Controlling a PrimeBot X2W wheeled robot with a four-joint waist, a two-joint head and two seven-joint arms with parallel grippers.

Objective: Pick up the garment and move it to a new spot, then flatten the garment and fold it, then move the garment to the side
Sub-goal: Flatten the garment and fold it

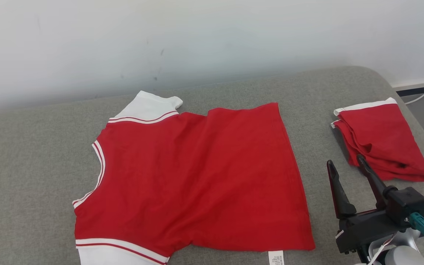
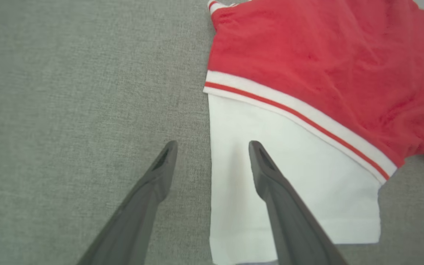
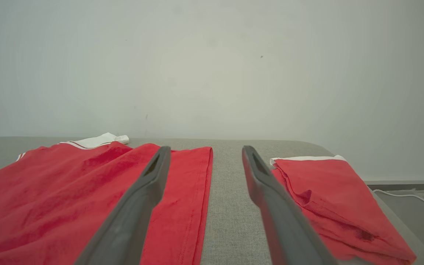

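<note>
**Red garment flat on the bench, both tools spread**

The garment, a red shirt with white sleeves and red-and-white trim, lies flat in the middle of the grey fabric-covered bench. Its neck opening faces the robot's left and its hem the robot's right. A small white label sticks out from the garment's near edge.

At the garment's near-left corner, the left tool hangs over the white sleeve with its fingers wide apart. One finger is over the sleeve, the other over bare bench just beside the sleeve's edge. Whether they touch the cloth I cannot tell.

Just right of the garment's hem, the right tool is over bare bench, its fingers also wide apart and holding nothing.

Further right of the garment, apart from it, lies a folded red piece with a white edge. Behind the garment rises a pale wall. Far to its right, a white cable lies on the floor.
</note>
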